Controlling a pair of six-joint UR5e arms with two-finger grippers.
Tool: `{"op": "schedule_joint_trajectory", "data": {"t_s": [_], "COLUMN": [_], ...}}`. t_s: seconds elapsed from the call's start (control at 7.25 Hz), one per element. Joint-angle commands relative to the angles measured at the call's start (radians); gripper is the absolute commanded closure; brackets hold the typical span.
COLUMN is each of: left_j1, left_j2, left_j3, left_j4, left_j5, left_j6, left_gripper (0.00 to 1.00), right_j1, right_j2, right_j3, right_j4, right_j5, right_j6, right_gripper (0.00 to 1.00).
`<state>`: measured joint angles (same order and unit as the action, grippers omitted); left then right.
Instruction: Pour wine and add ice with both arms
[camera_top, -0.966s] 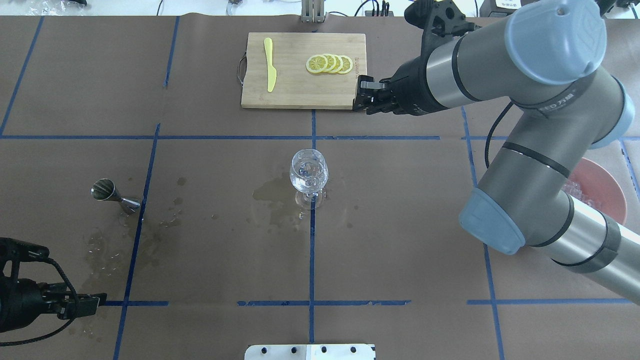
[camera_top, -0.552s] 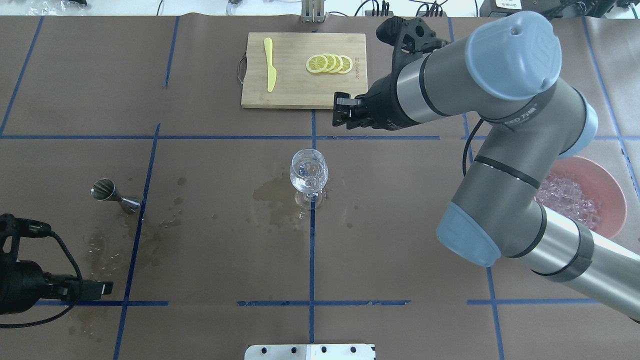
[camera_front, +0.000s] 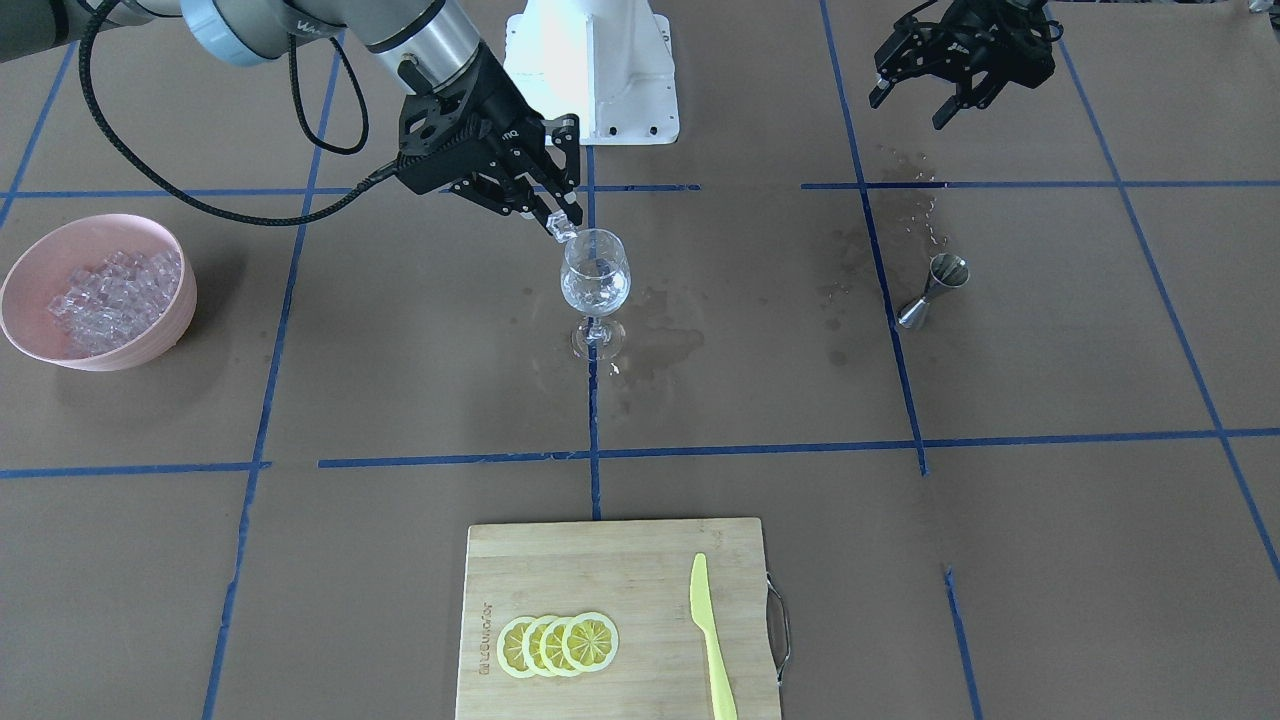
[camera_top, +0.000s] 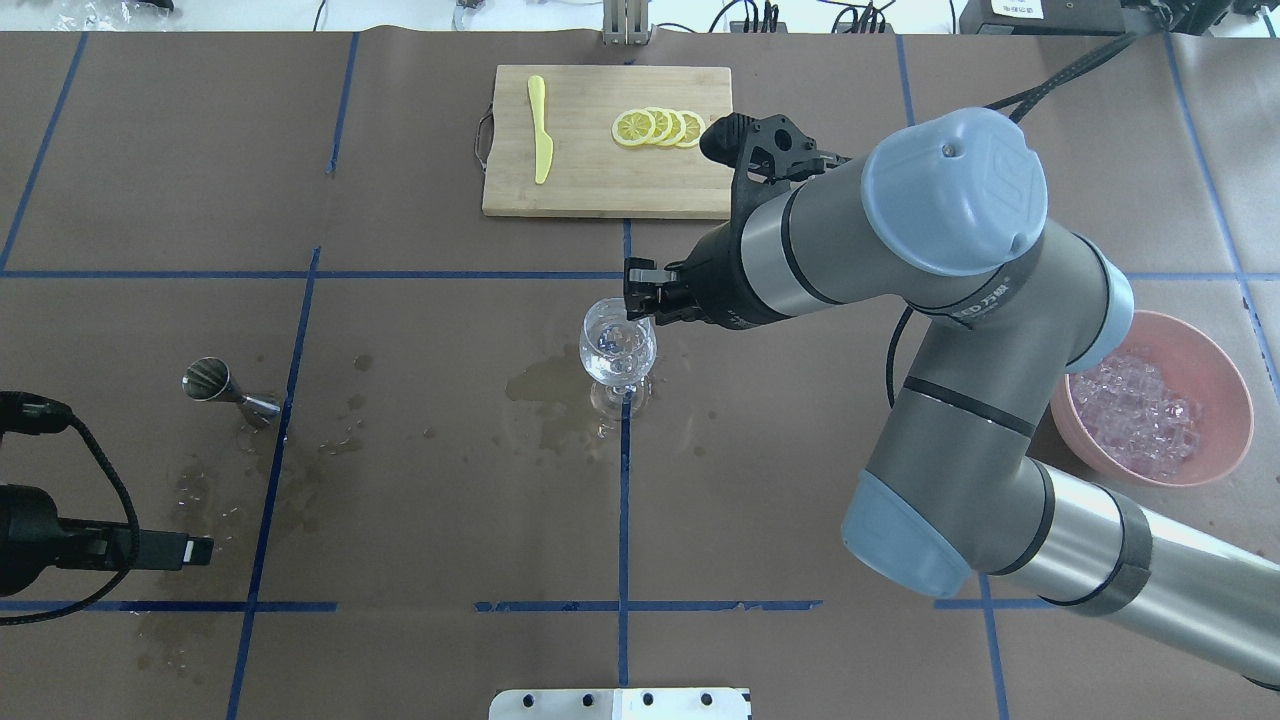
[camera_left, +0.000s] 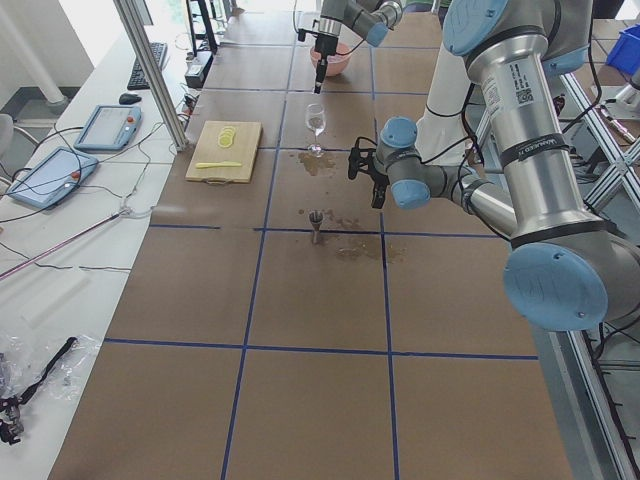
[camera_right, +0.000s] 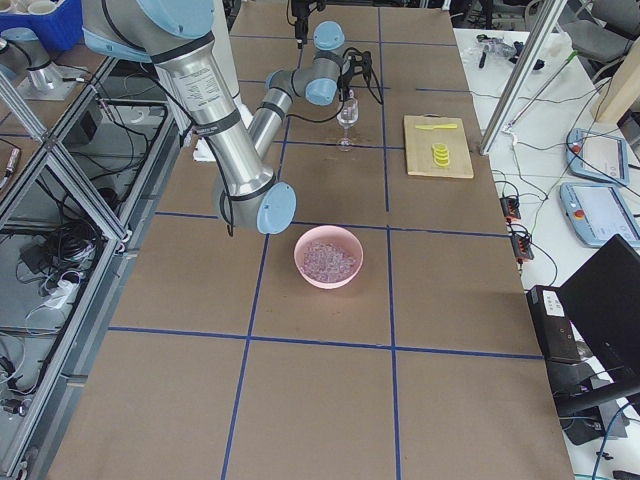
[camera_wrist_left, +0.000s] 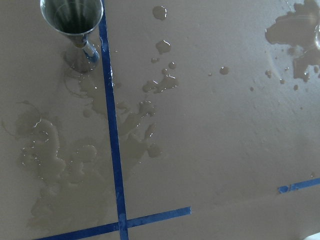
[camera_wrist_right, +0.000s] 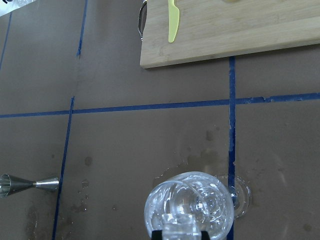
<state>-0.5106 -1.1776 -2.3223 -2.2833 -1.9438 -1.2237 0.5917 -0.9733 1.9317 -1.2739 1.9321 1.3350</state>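
Near left corner of brown table (camera_top: 420, 520): black left gripper (camera_front: 912, 106), fingers spread wide, nothing in them. Wet spots (camera_top: 300, 480), small shiny metal measuring cup (camera_top: 215, 382) just past it. Right edge: pink round bowl (camera_top: 1218, 358) with heap of clear ice cubes (camera_top: 1140, 415). Middle: clear stemmed wine glass (camera_top: 617, 350), ice inside. Black right gripper (camera_front: 560, 222) just over rim, pinching one clear ice cube (camera_front: 565, 232). Far edge: wooden cutting board (camera_top: 580, 190), yellow lemon slices (camera_top: 660, 128), yellow plastic knife (camera_top: 540, 130).

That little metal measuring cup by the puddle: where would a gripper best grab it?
Probably at the narrow waist of the measuring cup, coming in level from the side. It stands upright with cones flaring above and below, so fingers closing there seat between them. The left gripper is nearest.
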Motion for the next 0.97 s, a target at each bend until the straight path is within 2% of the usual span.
{"op": "schedule_joint_trajectory", "data": {"t_s": [0.0,0.28,0.41,0.55,0.69,0.83], "left_j1": [-0.019,-0.055,-0.057,-0.057,-0.057,-0.058], "left_j2": [-0.001,-0.004,-0.004,-0.004,-0.004,-0.005], "left_j3": [-0.015,-0.019,-0.019,-0.02,-0.022,-0.022], "left_j4": [0.001,0.001,0.001,0.001,0.001,0.001], "left_j5": [-0.01,-0.082,-0.083,-0.083,-0.083,-0.083], "left_j6": [0.001,0.003,0.003,0.003,0.003,0.003], "left_gripper": [0.0,0.0,0.0,0.0,0.0,0.0], "right_j1": [-0.015,-0.017,-0.017,-0.017,-0.021,-0.035], "right_j2": [0.011,0.045,0.048,0.053,0.056,0.056], "right_j3": [-0.007,-0.039,-0.048,-0.048,-0.051,-0.051], "right_j4": [-0.008,-0.009,-0.009,-0.009,-0.009,-0.009], "right_j5": [-0.007,-0.015,-0.016,-0.016,-0.028,-0.053], "right_j6": [0.001,0.006,0.007,0.01,0.021,0.024], "right_gripper": [1.0,1.0,1.0,0.96,0.78,0.41]}}
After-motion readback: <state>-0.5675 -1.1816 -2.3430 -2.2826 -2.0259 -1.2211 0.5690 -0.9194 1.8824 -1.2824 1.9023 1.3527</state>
